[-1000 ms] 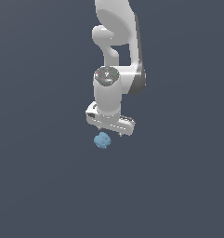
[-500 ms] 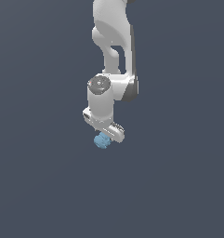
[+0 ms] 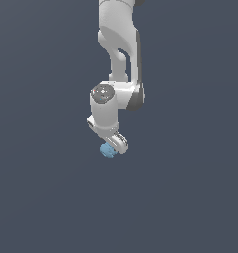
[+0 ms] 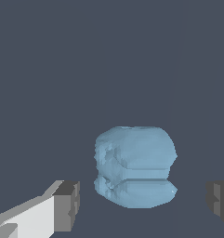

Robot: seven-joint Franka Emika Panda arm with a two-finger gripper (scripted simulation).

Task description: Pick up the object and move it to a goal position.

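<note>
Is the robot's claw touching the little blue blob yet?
Apart. The wrist view shows the gripper open, dark gaps separating both fingers from the blob.

No readable text, label or number anywhere.

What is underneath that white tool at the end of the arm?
A small light-blue lumpy object sits between the open tool's grey fingertips, touching neither. In the exterior view the tool covers only part of it; most of the blue shows.

Light-blue object point(image 4: 134, 166), white hand point(image 4: 141, 204) with grey fingertips point(image 4: 67, 204).
</note>
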